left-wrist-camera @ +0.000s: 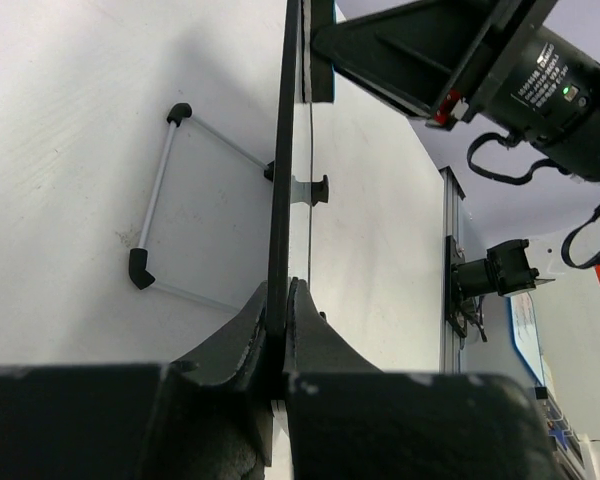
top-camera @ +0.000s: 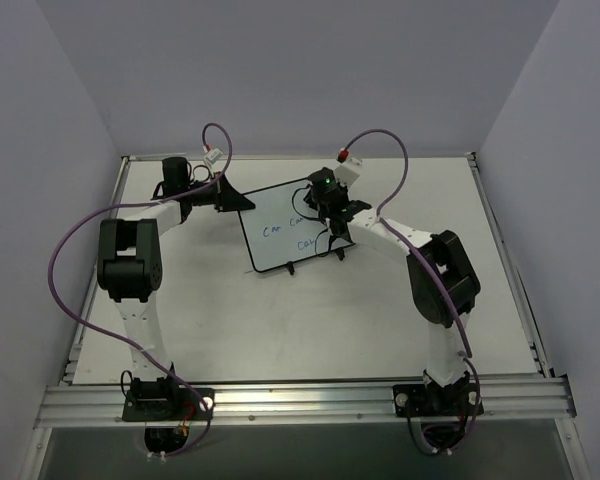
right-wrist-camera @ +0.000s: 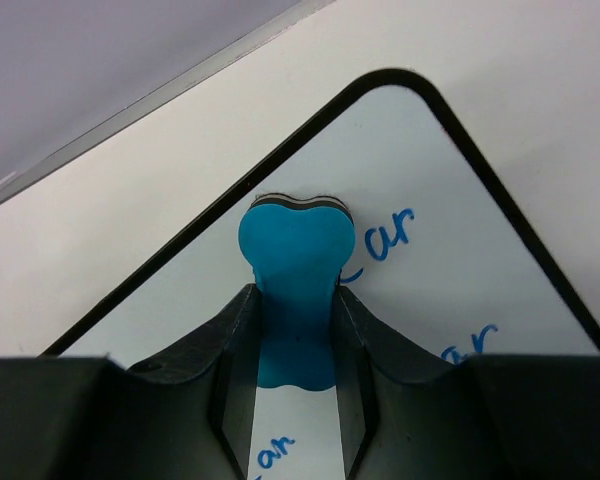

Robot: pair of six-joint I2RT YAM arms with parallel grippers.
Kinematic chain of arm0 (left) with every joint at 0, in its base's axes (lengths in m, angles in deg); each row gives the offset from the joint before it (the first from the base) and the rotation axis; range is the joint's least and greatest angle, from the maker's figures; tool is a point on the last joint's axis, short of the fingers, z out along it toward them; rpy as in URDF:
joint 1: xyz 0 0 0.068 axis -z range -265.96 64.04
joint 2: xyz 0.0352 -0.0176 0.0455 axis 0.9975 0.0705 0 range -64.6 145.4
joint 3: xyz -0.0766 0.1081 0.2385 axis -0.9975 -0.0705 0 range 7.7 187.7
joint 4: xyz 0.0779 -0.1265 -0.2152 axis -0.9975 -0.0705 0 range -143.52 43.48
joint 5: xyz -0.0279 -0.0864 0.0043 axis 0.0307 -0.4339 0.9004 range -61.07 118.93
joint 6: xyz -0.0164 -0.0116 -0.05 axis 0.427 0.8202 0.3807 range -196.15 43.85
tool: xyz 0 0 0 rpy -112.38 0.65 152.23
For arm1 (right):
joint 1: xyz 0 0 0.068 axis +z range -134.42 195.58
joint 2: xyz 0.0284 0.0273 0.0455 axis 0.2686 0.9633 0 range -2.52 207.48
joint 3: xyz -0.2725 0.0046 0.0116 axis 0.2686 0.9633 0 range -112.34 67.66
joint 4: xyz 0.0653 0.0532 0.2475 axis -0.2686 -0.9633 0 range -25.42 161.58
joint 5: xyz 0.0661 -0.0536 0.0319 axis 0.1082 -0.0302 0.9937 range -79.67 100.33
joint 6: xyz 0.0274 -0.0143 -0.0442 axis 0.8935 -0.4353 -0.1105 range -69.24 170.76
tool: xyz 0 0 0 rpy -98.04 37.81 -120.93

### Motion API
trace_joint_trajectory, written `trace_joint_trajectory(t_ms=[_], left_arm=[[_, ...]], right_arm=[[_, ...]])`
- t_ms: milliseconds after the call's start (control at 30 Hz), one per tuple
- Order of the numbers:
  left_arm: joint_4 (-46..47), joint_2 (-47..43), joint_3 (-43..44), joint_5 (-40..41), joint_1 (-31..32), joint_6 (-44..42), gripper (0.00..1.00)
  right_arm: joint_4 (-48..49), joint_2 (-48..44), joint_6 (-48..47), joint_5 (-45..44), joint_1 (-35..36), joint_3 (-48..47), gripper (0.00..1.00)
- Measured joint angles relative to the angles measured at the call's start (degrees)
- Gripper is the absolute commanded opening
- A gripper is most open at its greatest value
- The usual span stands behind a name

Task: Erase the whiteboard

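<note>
The whiteboard (top-camera: pixel 280 232) stands near the back middle of the table, black-framed, with blue handwritten words on it. My left gripper (top-camera: pixel 232 199) is shut on its left edge; the left wrist view shows the board (left-wrist-camera: pixel 283 150) edge-on between the jaws of the left gripper (left-wrist-camera: pixel 280 290). My right gripper (top-camera: pixel 330 215) is shut on the blue bone-shaped eraser (right-wrist-camera: pixel 297 262) and holds its felt end against the board (right-wrist-camera: pixel 450 230) near the upper corner, beside the blue word "car" (right-wrist-camera: pixel 385 237). More blue words lie lower on the board.
The board's wire stand (left-wrist-camera: pixel 155 200) with black feet lies on the table behind it. Metal rails (top-camera: pixel 300 395) run along the table's front edge, and grey walls enclose the back and sides. Purple cables loop over both arms.
</note>
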Motion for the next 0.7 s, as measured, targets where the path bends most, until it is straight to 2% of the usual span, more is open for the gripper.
trace_joint_trajectory(t_ms=[100,367,500,700], left_arm=[[0.0,0.0,0.0,0.0,0.1,0.3,0.02],[-0.6,-0.3,-0.1,-0.3,0.1,-0.9,0.02],[-1.8,-0.7,-0.1,-0.3,0.1,-2.2,0.02],[-2.6,-0.7,-0.1,0.6,0.2,-2.2,0.02]], right_arm=[[-2.3,0.4,-2.5,0.7,-1.0,-2.1,0.0],[-7.7,2.3,-6.6,-0.6,2.1,-8.1,0.0],[-7.8,2.3,-6.9,1.0,2.3,-8.3,0.0],[-3.8,0.8,-7.2,7.9,-1.8,-4.2,0.0]])
